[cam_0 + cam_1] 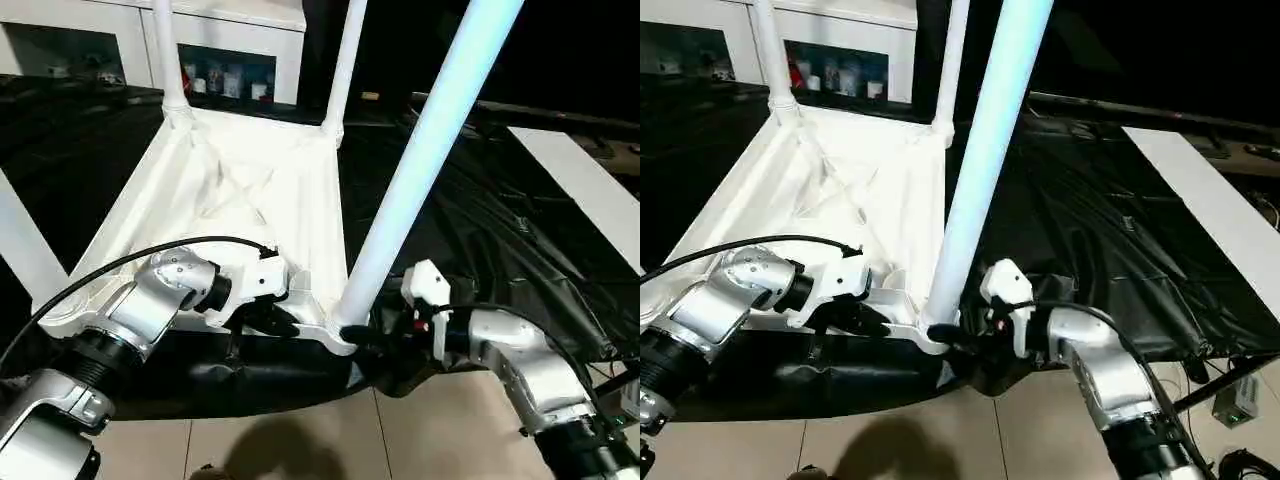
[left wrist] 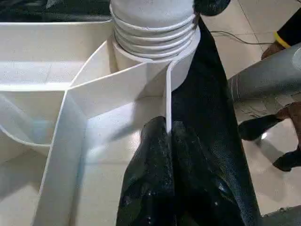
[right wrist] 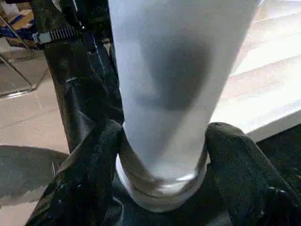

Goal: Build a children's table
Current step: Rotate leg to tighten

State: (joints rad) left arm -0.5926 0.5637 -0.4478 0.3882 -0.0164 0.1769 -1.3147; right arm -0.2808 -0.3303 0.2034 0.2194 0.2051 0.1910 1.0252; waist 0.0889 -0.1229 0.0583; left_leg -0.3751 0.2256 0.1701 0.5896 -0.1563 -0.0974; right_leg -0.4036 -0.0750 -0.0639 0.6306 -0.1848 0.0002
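The children's table (image 1: 170, 190) lies upside down on the black sheet, its ribbed underside facing up. Two white legs (image 1: 168, 60) (image 1: 345, 60) stand in the far corner sockets, and another white leg (image 1: 25, 245) slants at the left edge. A pale-blue leg (image 1: 420, 160) rises from the near right socket (image 2: 155, 42). My left gripper (image 2: 168, 129) is shut on a thin white rib beside that socket. My right gripper (image 3: 162, 155) is shut on the base of the pale-blue leg, one black finger (image 3: 94, 165) on each side just above the threaded end.
A white glass-door cabinet (image 1: 230, 40) with small items stands at the back. On the crumpled black sheet (image 1: 480, 220) to the right lies a long white board (image 1: 590, 180). The work table's front edge drops to a tiled floor (image 1: 300, 440) just under my forearms.
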